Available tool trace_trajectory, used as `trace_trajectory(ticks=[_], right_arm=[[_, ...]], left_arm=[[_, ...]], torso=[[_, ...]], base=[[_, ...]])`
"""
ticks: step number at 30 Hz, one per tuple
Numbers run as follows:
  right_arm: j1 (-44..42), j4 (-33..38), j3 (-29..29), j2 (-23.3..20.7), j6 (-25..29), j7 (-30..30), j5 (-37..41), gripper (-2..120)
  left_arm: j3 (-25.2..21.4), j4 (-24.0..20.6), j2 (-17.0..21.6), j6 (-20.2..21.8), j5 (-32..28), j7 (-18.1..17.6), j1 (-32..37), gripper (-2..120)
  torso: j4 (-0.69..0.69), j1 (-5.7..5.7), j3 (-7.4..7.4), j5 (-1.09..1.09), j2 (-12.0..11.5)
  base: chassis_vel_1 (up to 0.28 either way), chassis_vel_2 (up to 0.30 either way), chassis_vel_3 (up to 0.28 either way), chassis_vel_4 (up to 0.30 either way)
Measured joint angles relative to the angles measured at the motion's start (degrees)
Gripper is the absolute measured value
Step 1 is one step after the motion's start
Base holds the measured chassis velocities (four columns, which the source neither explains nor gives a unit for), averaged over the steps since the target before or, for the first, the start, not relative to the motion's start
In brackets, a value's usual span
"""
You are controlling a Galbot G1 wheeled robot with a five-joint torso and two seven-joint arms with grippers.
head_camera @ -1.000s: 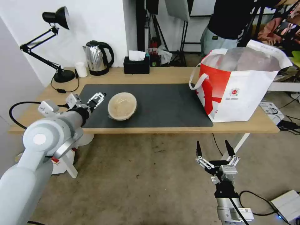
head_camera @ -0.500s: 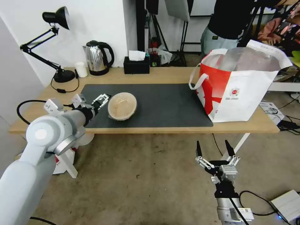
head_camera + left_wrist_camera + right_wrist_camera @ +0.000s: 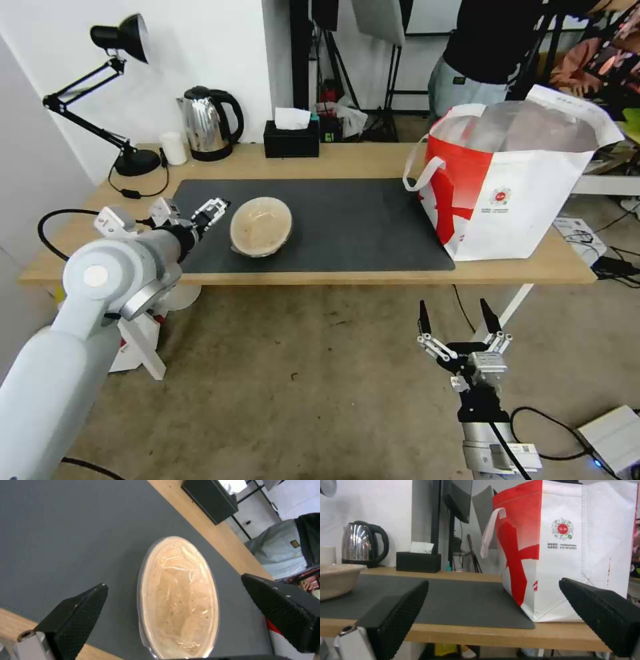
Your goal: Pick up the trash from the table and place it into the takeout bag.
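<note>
I count one tan paper bowl (image 3: 261, 225) on the mat (image 3: 347, 220), one takeout bag (image 3: 513, 180) at its 3 o'clock. Left gripper (image 3: 208, 215) spread wide, just at the bowl's 9 o'clock, not touching. Right gripper (image 3: 460, 319) wide too, parked in front of the table (image 3: 360, 160).

Only one thing has writing: the takeout bag (image 3: 586, 555). On its white side is a small round red logo (image 3: 563, 529) w/ a dotted ring around it. Under it are two tiny lines of print (image 3: 562, 546); too small to read, the lower line looks like numbers. In the head view the same logo (image 3: 499, 197) shows on the bag's front, w/ the tiny lines below, also too small to read. No other words or numbers can be read.
</note>
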Motion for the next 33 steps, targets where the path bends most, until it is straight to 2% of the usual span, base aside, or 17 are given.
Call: trace_trajectory(ticks=[33], right_arm=[[0.00, 0.00, 0.00, 0.00, 0.00, 0.00, 0.00, 100]], left_arm=[[5.09, 5.98, -3.68, 0.43, 1.79, 0.90, -4.00, 100]], torso=[[0.00, -0.01, 0.00, 0.01, 0.00]], base=[[0.000, 0.000, 0.000, 0.000]])
